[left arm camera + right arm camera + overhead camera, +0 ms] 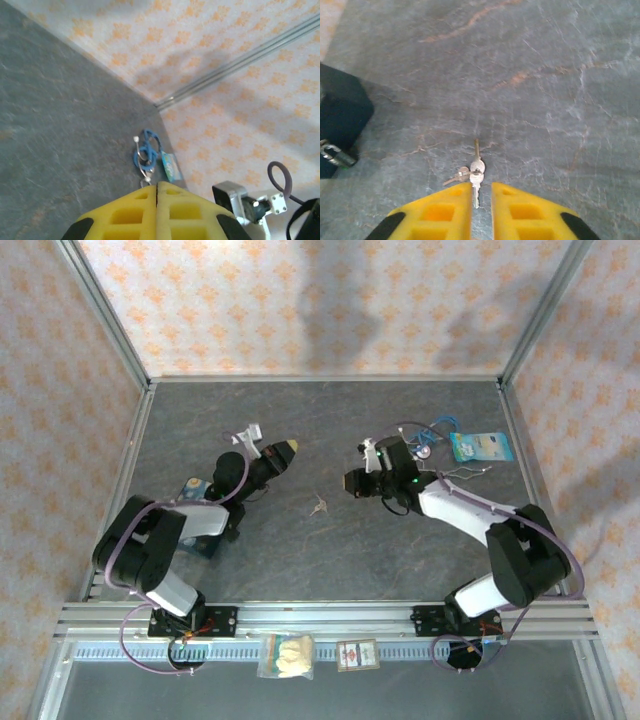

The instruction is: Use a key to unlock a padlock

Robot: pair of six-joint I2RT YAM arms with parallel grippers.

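I've got my left gripper (156, 187) at bottom centre, jaws pressed together, blue cord bundle (146, 154) just above it on the grey table (60, 130), patterned wall (225, 100) upper right.

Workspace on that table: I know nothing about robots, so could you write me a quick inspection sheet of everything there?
Surface: dark grey stone-patterned table, nothing spilled.
Job's things: keys lie flat on the table, below the fingers of the right pincer.
Clutter: blue cord bundle, blue packet and wire loop far right; blue tin beside the left arm; bag and small box on the front rail.
Pincers: left pincer shut, empty, aimed at the far corner; right pincer open over the keys.
Cables: purple leads loop along both arms.
Surroundings: orange-patterned walls, metal frame.
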